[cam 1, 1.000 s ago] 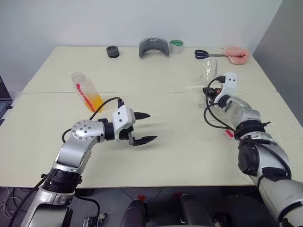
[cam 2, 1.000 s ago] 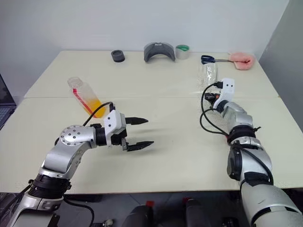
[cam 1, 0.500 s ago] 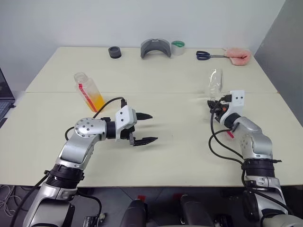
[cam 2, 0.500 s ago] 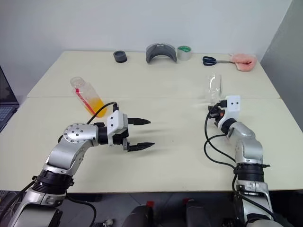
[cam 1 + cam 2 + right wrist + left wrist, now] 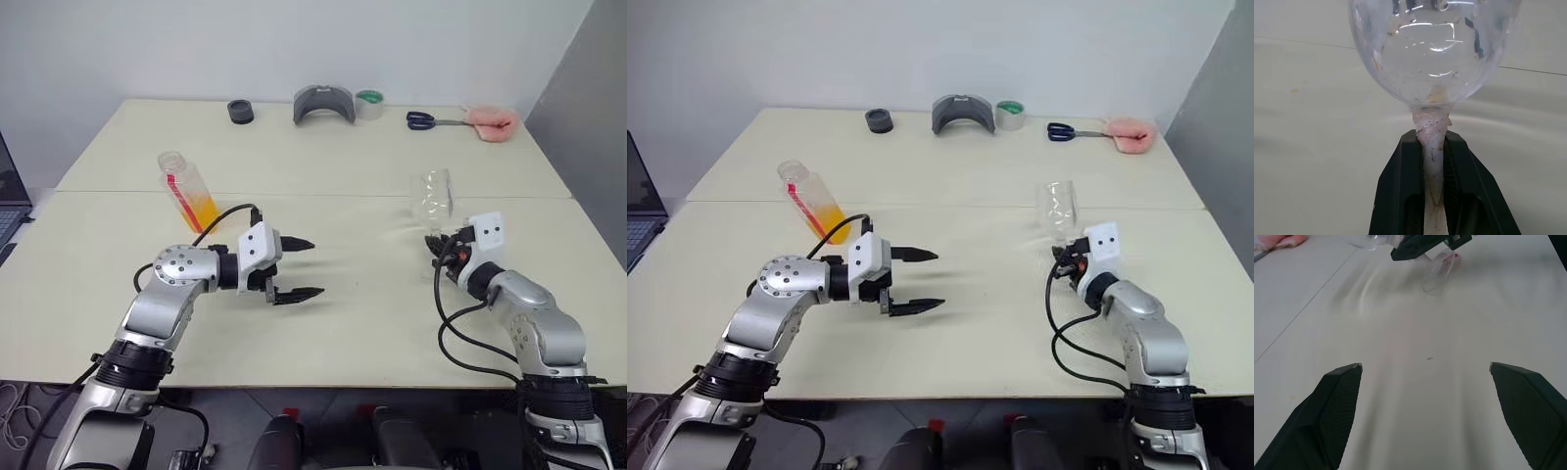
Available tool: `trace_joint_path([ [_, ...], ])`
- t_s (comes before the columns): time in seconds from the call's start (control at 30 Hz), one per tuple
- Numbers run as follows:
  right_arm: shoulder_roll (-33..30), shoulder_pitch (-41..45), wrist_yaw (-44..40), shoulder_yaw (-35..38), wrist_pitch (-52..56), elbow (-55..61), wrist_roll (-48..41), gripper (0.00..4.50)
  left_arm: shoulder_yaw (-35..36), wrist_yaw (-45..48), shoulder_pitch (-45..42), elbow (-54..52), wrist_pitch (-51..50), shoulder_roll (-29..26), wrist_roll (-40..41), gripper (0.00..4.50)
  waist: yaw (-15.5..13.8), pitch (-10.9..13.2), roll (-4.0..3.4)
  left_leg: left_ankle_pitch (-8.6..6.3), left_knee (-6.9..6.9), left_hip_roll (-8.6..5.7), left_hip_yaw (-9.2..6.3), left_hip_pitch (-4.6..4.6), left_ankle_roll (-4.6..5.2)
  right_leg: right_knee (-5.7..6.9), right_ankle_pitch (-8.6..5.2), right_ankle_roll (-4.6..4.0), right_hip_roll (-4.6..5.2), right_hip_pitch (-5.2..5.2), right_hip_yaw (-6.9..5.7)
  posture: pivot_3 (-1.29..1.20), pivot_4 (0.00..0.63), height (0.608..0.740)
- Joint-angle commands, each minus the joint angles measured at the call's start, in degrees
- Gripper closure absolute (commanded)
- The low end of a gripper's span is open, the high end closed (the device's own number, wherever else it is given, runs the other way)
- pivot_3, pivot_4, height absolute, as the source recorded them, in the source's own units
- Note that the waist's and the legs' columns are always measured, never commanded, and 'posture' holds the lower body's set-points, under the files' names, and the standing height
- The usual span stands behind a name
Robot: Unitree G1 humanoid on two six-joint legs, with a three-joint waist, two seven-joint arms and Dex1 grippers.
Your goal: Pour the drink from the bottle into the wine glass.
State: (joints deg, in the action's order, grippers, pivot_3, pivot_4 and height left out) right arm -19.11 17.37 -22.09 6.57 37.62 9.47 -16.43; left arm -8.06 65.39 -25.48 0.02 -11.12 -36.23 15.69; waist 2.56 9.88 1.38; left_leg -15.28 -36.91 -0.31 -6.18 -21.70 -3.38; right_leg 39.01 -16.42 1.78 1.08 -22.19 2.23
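On the right side of the table [image 5: 323, 323], the right claw [image 5: 1432, 161] is pinching the thin stem of the wine glass [image 5: 432, 194], holding it tipped over toward the back; its bowl looks empty. The left claw [image 5: 296, 267] hangs spread wide with nothing in it, just short of the bottle [image 5: 186, 190], which stands tilted behind it, no cap visible, orange drink [image 5: 199, 210] pooled at the bottom. So I'd say glass grabbed, bottle pickup and the pour left. Glass is clear and rounded, slightly smudgy; bottle is clear plastic with a red strip; table's matte cream.
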Motion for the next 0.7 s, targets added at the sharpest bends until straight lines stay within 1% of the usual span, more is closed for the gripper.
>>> trace_joint_path([
  [0.03,2.31,2.54,0.76,-2.22,-1.37,-4.26,0.63,4.32,2.95,-1.74,-0.69,-2.51,-2.24,0.19,2.32,0.0,0.21,0.01,0.0,0.0,-0.01,0.01,0.0,0.01,0.0,0.01,0.0,0.0,-0.01,0.0,0.0,0.0,0.15,0.74],
  [0.2,6.67,12.58,2.04,-3.12,-6.41,-8.97,1.33,4.32,7.7,-6.24,0.1,-4.92,-8.28,-0.1,5.54,0.0,1.78,0.12,-0.12,0.0,0.02,0.16,0.1,0.06,0.0,0.1,0.01,0.0,-0.15,-0.11,0.11,0.0,0.15,0.74],
  [0.37,13.43,20.72,3.0,-5.3,-14.46,-19.21,3.01,4.32,11.95,-10.72,2.68,-9.15,-12.89,-0.9,7.52,0.0,2.23,0.26,-0.33,0.0,0.05,0.22,0.08,-0.05,-0.01,0.11,0.01,-0.02,-0.21,-0.23,0.1,0.0,0.15,0.74],
  [0.53,21.07,28.27,4.84,-7.55,-30.18,-38.64,7.21,4.32,14.25,-13.96,4.57,-12.2,-15.36,-1.69,7.99,0.0,2.19,0.27,-0.34,0.01,0.02,0.02,0.11,-0.07,-0.01,0.09,0.02,-0.01,0.0,-0.23,0.12,0.0,0.15,0.74],
  [0.7,24.07,32.01,6.61,-7.07,-41.76,-53.5,9.73,4.32,14.56,-14.9,5.47,-13.99,-16.7,-2.15,8.15,0.0,1.65,0.29,-0.36,0.01,0.03,-0.01,0.06,-0.09,-0.02,0.07,0.03,-0.02,0.03,-0.22,0.08,0.0,0.15,0.74],
])
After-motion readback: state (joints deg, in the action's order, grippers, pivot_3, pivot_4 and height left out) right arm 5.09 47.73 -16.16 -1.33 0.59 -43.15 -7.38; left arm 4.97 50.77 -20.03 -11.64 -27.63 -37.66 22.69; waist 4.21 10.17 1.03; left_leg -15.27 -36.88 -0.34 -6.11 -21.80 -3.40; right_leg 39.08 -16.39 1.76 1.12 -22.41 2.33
